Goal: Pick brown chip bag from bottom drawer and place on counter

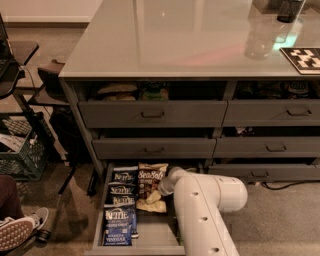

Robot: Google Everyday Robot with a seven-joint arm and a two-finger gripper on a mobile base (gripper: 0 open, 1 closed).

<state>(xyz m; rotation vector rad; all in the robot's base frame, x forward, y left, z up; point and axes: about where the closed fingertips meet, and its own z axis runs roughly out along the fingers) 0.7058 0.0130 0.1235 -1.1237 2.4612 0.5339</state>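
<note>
The brown chip bag (150, 180) with white "Sea Salt" lettering lies in the open bottom drawer (136, 248), at its back, right of a column of dark blue Kettle bags (121, 210). Its pale lower edge looks crumpled. My white arm reaches down from the lower right into the drawer. The gripper (161, 190) is at the bag's right edge, mostly hidden behind the wrist. The glossy light grey counter (165, 40) tops the cabinet above. No green bags show; the arm covers the drawer's right side.
A clear cup (258, 42), a black-and-white marker tile (305, 57) and a dark container (290, 9) stand on the counter's right. Upper drawers (152, 114) sit slightly open with snacks. A dark green crate (20, 150), chair legs and a person's shoe (17, 231) are at the left.
</note>
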